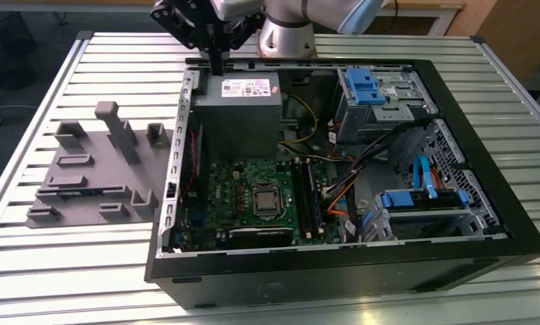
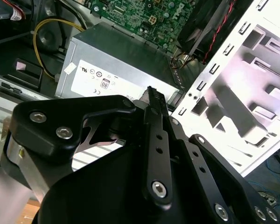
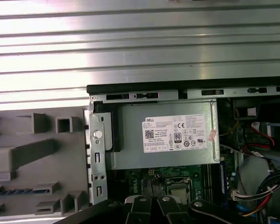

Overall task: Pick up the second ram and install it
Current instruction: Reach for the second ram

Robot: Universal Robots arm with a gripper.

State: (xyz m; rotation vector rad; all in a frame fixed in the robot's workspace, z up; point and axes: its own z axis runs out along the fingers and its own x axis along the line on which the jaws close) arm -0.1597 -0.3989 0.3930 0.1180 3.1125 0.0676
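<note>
Ram: the second ram (image 3: 16,191) is a thin blue-green strip with a row of dark chips. It stands on its long edge in a groove of the grey holder (image 1: 89,206).
Place: the holder sits on the table (image 1: 71,271), just beside the side wall of the open computer case (image 1: 342,271), on the exterior view's left.
Arm: the gripper (image 1: 217,66) hangs over the case's far rim, above the power supply (image 1: 238,101), well apart from the ram.
Jaws: they are closed. I see nothing held in them.
Edges near the ram: grey blocks stand on the holder around the groove. A tall post (image 1: 116,128) rises between the ram and the far end of the holder.
Case edges: the perforated metal side rail (image 3: 97,154) stands between the holder and the power supply.
Inside the case: the green motherboard (image 1: 242,186) lies below the power supply. Its long black slots (image 1: 303,196) run beside a tangle of cables toward the exterior view's right.
Open room: bare slatted table shows in front of the holder and beyond the case's far rim.
</note>
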